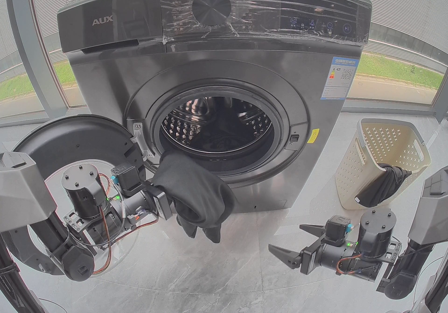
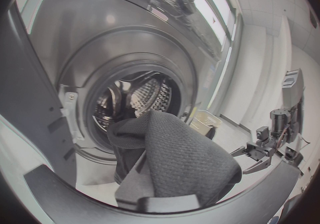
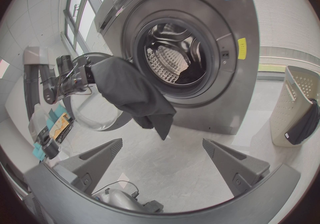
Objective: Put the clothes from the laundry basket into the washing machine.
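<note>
Now your left pincer (image 1: 166, 203), clamped on a dark garment (image 1: 198, 192), hangs before the open washing machine (image 1: 261, 62). Likely next: push it inside, then release. Your right pincer (image 1: 286, 237) gapes, empty.

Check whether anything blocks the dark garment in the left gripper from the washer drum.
Nothing visible. The door is swung wide to the robot's left, and the dark garment in the left gripper hangs right at the lower rim of the drum opening.

The washing machine (image 1: 116, 76) bears a logo (image 1: 102, 21), energy label (image 1: 340, 77) and yellow sticker (image 1: 313, 135).
</note>
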Controlling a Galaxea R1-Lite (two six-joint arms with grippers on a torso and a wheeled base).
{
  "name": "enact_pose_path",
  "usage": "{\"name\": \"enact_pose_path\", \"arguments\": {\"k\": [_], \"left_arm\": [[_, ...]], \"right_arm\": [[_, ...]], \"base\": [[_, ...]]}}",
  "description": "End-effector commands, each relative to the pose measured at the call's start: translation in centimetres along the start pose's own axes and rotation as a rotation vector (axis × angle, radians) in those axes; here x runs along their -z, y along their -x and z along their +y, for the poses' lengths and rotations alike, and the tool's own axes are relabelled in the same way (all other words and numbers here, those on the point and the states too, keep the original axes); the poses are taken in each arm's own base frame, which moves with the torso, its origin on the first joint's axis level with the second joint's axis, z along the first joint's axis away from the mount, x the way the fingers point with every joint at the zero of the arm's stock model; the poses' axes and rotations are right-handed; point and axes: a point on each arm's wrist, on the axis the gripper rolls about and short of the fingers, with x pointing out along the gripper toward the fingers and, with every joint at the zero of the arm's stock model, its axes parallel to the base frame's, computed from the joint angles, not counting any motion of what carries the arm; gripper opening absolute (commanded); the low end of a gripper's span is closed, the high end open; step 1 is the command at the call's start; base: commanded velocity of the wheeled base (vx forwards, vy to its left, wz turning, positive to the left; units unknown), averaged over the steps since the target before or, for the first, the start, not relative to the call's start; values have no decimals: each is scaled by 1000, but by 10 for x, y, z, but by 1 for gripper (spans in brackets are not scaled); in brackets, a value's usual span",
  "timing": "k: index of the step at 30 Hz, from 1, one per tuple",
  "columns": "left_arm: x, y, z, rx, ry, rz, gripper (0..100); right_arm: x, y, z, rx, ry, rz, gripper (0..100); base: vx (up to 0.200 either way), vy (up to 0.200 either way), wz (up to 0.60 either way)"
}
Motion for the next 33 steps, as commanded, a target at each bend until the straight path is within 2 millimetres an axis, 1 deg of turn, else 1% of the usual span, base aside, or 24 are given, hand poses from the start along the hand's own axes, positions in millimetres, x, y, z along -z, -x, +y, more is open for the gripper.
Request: {"name": "enact_pose_path", "arguments": {"k": [1,7,9,12,14,21,24,33], "left_arm": [[-3,-2,0,-59,-3,-26,0],[1,-1,-2,-55,1,-6,0],[7,-1,-1,-59,1,15,0],[13,-4,0,-65,-4,36,0],[16,-5,-1,-63,-3,45,0],[18,-5,-2,-59,0,54,0],[18,-6,-3,-54,-3,51,0],[21,-8,-6,-46,-2,61,0]], "right_arm": [[-10,-2,-16,67,-19,-51,100],[-13,-2,-17,72,-21,-61,100],[-14,-1,-20,80,-23,-66,100],[-13,-2,-20,81,-25,-63,100],[-11,-2,-20,81,-25,-57,100],[-12,-3,-20,80,-25,-59,100],[-12,-3,-19,77,-24,-59,100],[-11,-3,-18,73,-24,-54,100]], "base": [[0,0,0],[0,0,0],[0,0,0],[200,0,0],[0,0,0],[0,0,0],[200,0,0],[0,0,0]]}}
